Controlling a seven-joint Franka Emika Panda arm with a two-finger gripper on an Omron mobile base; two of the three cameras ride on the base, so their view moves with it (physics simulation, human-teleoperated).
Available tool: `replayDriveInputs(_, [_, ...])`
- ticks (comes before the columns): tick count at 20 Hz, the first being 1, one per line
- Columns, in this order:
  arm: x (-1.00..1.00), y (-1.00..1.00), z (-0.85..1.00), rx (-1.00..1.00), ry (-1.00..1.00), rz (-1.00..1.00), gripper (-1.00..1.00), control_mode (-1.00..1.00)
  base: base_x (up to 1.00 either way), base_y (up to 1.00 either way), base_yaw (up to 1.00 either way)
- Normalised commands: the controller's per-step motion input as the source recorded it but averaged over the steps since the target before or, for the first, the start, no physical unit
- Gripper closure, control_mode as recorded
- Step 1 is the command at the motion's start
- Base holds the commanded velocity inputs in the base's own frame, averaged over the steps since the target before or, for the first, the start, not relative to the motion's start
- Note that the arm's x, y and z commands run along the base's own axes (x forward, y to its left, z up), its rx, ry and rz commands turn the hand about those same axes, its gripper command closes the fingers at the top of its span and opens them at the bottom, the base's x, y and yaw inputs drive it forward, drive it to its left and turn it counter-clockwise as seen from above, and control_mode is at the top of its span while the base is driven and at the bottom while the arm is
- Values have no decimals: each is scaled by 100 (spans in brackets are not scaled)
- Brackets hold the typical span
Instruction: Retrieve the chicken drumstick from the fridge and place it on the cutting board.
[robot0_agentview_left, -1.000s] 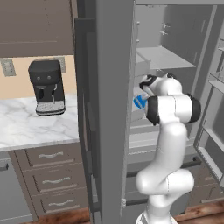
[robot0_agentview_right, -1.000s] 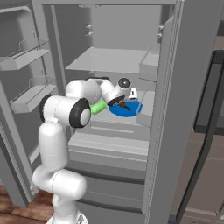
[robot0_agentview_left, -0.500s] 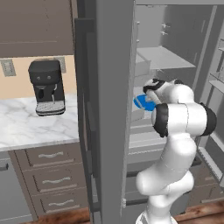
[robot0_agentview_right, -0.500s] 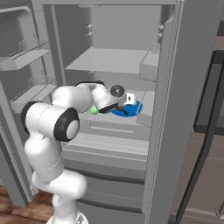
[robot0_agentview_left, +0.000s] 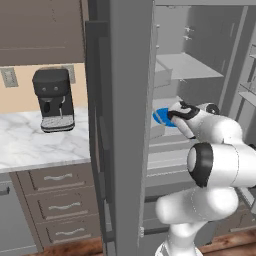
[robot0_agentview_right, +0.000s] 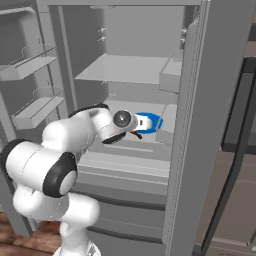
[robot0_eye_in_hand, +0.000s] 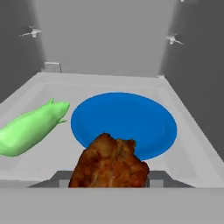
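The hand view alone shows the tool (robot0_eye_in_hand: 109, 180) grasping the chicken drumstick (robot0_eye_in_hand: 109, 162), beside a green vegetable (robot0_eye_in_hand: 30, 127).

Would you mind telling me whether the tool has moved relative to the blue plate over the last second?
Yes. In the right base view the tool has drawn back from over the blue plate toward the fridge opening, with the chicken drumstick between its fingers.

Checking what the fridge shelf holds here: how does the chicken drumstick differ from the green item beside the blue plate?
The chicken drumstick is mottled reddish-brown and lumpy; the green item is plain light green, smooth and tapering. The drumstick is at the plate's near edge, between the gripper's finger tips; the green item lies apart from the plate, to its left in the hand view. Both are inside the fridge.
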Motion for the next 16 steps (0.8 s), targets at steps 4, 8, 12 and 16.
replayDriveInputs(4, [-46,4,90,0,4,-1,100,-100,0,0,0])
replayDriveInputs(8, [-29,20,70,-3,15,-3,100,-100,0,0,0])
replayDriveInputs(12, [-6,4,35,-1,32,-1,100,-100,0,0,0])
replayDriveInputs(16, [-11,0,28,0,45,0,100,-100,0,0,0])
